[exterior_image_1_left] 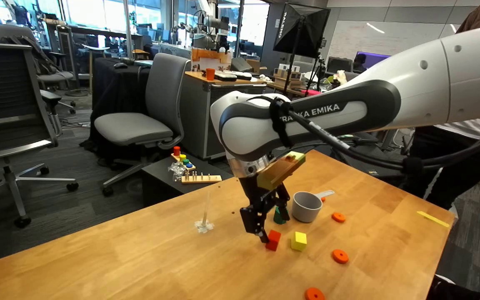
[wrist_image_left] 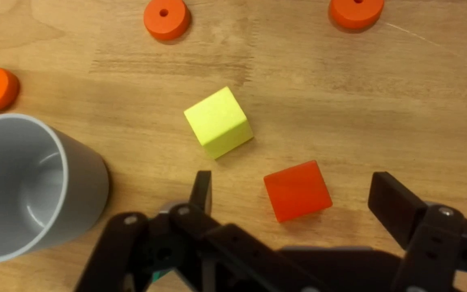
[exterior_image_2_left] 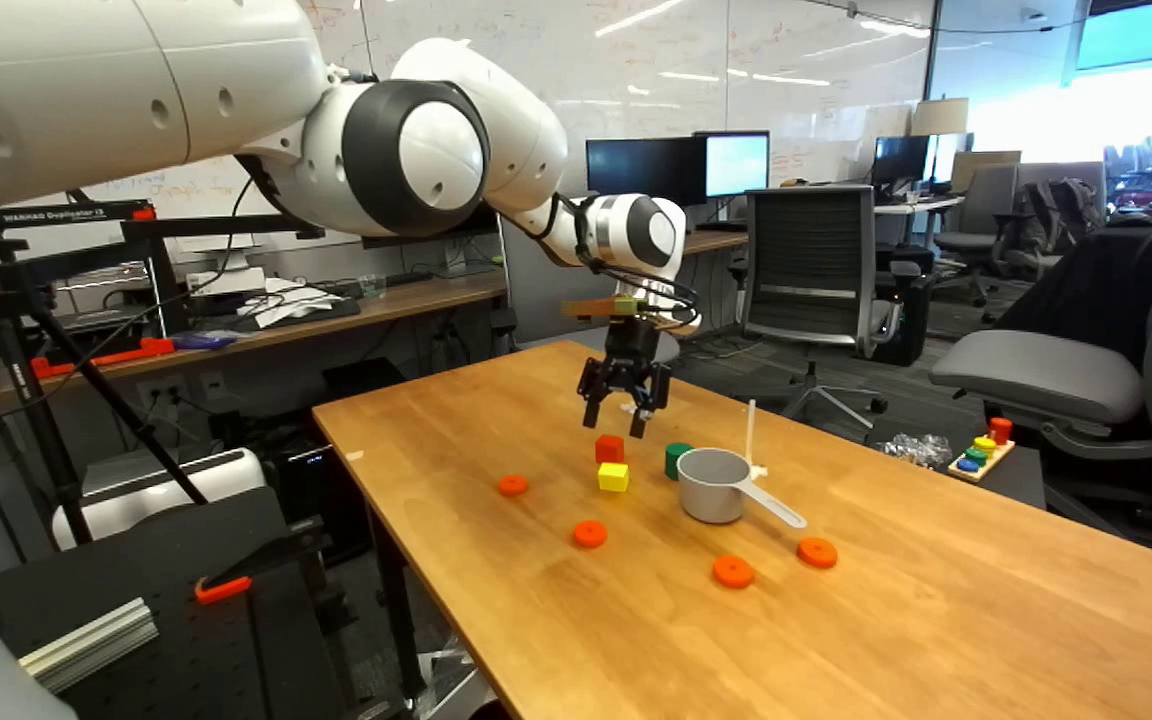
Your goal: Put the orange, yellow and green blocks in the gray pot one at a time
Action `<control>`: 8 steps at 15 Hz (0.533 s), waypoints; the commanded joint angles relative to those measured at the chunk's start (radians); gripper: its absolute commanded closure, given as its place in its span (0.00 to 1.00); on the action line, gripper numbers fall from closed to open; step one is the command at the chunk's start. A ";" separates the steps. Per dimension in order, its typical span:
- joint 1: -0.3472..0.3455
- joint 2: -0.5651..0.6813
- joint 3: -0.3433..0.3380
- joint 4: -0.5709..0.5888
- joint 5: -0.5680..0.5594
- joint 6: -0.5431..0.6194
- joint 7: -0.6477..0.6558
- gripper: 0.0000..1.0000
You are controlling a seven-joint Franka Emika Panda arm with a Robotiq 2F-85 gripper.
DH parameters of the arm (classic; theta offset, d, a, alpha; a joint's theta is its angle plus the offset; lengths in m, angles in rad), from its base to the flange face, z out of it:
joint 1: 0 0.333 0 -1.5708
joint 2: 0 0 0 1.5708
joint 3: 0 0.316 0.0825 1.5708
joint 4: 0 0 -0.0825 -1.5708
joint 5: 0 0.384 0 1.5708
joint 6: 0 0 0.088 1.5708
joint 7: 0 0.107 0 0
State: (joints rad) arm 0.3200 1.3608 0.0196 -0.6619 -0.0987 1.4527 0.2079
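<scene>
Two fingers (wrist_image_left: 395, 211) standing wide apart on my claw (exterior_image_2_left: 614, 420), nothing in its grip. Red-orange block (wrist_image_left: 298, 192) is closest: my wrist view puts it between the fingers with a gap showing either side, and in an exterior view it shows just below the fingertips. Yellow block (wrist_image_left: 217, 117) sits near, just in front of the claw and apart from the red-orange one. Green block (exterior_image_2_left: 677, 461) is off one side of the claw, mostly hidden behind a finger in my wrist view. It's right beside the gray pot (wrist_image_left: 89, 178); can't tell if they touch. Pot stands upright near the claw, mouth up, handle (exterior_image_2_left: 774, 505) pointing away from it. Four orange discs (exterior_image_2_left: 733, 571) lie spread on the table (exterior_image_1_left: 140, 258), farther from the claw than yellow. Thin stick (exterior_image_1_left: 205, 210), whitish at the foot, stands well apart from the claw in both exterior views. Past the table edge, I see a pegboard (exterior_image_1_left: 201, 179) on a low black stand (exterior_image_1_left: 161, 189), then a gray chair (exterior_image_1_left: 133, 127) and a whiteboard (exterior_image_2_left: 656, 110).
</scene>
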 commanded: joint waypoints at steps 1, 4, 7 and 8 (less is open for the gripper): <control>0.018 0.030 -0.006 0.040 -0.009 0.004 0.009 0.00; 0.020 0.035 -0.009 0.038 -0.010 0.007 0.008 0.00; 0.021 0.042 -0.014 0.040 -0.017 0.009 0.006 0.32; 0.021 0.044 -0.014 0.041 -0.016 0.011 0.006 0.42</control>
State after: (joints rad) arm 0.3311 1.3816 0.0180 -0.6612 -0.1002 1.4627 0.2079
